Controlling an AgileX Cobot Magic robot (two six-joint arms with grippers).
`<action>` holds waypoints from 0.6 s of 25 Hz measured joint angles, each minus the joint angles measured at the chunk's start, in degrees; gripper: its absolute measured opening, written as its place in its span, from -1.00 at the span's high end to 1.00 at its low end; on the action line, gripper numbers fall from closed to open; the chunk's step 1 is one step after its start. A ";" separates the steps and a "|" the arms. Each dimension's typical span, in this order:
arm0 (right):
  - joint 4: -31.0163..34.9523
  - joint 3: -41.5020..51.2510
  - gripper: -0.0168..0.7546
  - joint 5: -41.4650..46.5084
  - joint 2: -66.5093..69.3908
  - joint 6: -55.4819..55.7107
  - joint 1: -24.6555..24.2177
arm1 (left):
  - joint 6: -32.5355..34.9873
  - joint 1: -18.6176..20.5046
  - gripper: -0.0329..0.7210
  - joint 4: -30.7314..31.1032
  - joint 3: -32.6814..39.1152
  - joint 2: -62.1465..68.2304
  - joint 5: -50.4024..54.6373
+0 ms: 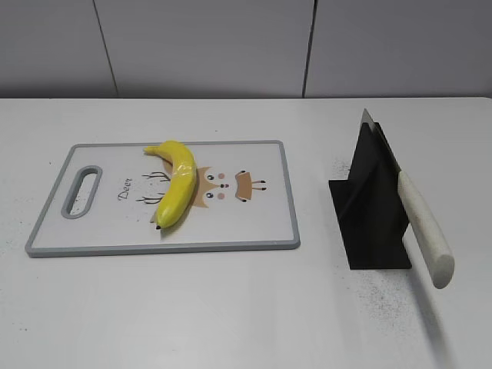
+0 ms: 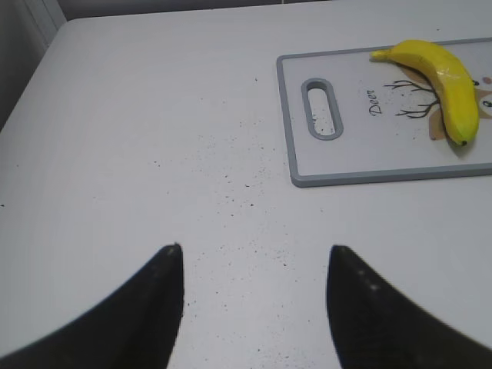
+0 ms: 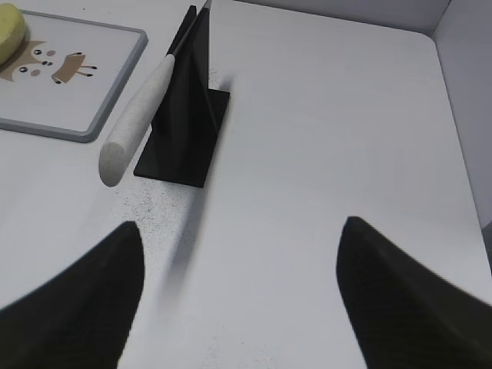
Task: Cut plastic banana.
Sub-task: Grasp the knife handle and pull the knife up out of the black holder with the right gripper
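The plastic banana [image 1: 177,182] is curved, glossy yellow with dark tips. It lies on the grey-rimmed white cutting board [image 1: 261,240] left of centre. It also shows in the left wrist view [image 2: 450,83], and a bit of it in the right wrist view [image 3: 9,32]. A knife [image 1: 421,224] with a white handle rests in a black stand [image 1: 369,207] to the right of the board; its handle [image 3: 134,127] sticks out toward the front. My left gripper [image 2: 254,250] is open over bare table, left of the board. My right gripper [image 3: 242,223] is open over bare table, right of the stand. Neither gripper shows in the exterior view.
The board [image 2: 369,175] has a handle slot [image 2: 323,108] at its left end and a deer drawing. The white table [image 1: 231,307] carries dark specks near the stand and in front of the board. A grey wall [image 1: 231,46] runs behind the table.
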 joint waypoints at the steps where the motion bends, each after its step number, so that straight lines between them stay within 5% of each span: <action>1: 0.00 0.00 -0.57 0.00 0.00 0.00 0.00 | 0.00 0.00 -0.55 0.00 0.00 0.00 0.00; 15: 0.00 0.00 -0.57 0.00 0.00 0.05 0.00 | 0.00 0.00 -0.55 0.00 0.00 0.00 0.00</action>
